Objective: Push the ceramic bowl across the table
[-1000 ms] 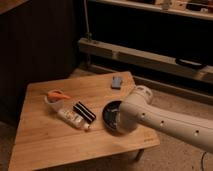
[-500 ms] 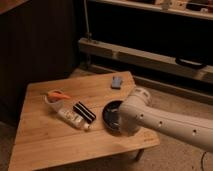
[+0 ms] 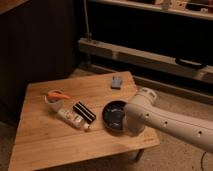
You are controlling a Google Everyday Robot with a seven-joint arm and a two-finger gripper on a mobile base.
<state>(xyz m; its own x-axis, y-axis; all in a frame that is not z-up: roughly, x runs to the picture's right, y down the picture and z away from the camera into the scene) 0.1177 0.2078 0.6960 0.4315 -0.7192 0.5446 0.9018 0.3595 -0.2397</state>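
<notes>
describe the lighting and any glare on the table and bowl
Camera view: dim warm light, with the table lit and the wall behind it nearly black. Camera view: pale glints inside the glossy bowl. Camera view: the white arm is brightest; the gripper sits at the bowl's right rim, largely hidden by the arm.

Ceramic bowl (image 3: pixel 115 116) is showing glossy black. Table (image 3: pixel 45 145) is showing light wood with plank grain. Left of bowl: black item (image 3: pixel 84 111) is possibly showing pale stripes; white container (image 3: pixel 53 101) is showing an orange piece (image 3: pixel 58 94). Beyond bowl: small item (image 3: pixel 117 82) is reading blue-grey. Gripper (image 3: pixel 133 121), at bowl's right rim, is reading white, as is the arm (image 3: pixel 172 124), with dark dots.
</notes>
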